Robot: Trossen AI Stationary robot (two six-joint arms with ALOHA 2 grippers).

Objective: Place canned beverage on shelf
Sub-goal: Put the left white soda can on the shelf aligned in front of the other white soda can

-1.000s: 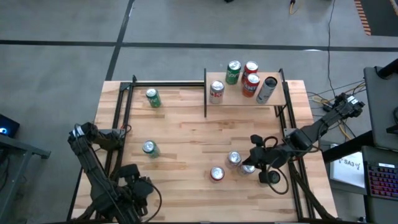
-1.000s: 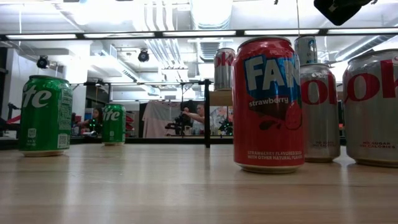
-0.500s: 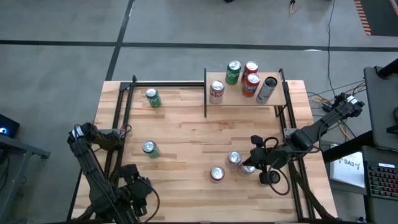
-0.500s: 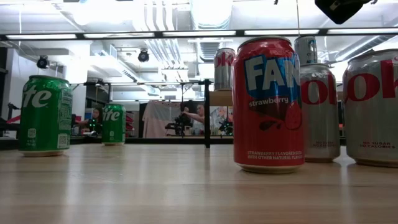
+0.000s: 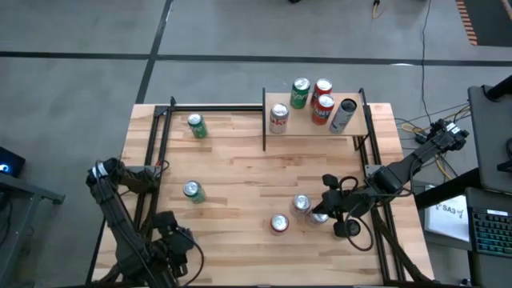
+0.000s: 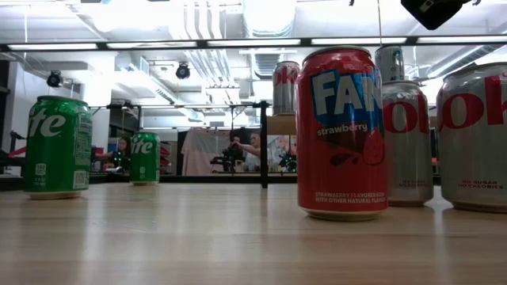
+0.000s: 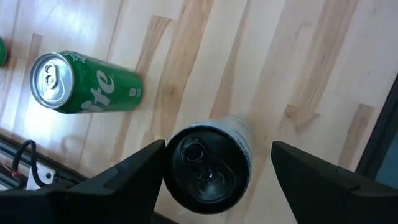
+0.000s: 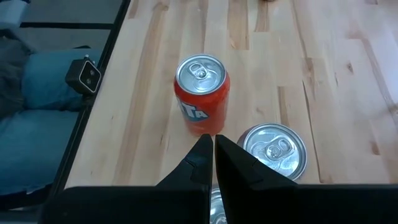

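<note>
A can with a black top and pale body (image 7: 208, 168) stands upright on the table near its left front corner. My left gripper (image 7: 217, 155) hangs above it, open and pointing down, one finger to either side and apart from it. In the high view the gripper (image 5: 172, 242) hides that can. The shelf (image 5: 300, 126) stands at the far right and bears several cans. My right gripper (image 8: 212, 144) is shut, hovering over a red can (image 8: 200, 102) and a silver can (image 8: 273, 149) without touching them.
A green can (image 7: 81, 84) stands just beyond my left gripper, also seen from above (image 5: 193, 191); another green can (image 5: 196, 126) stands at the far left. A red can (image 5: 279, 223) and two silver cans (image 5: 301, 204) cluster by my right gripper. Black frame posts (image 5: 264, 120) edge the shelf.
</note>
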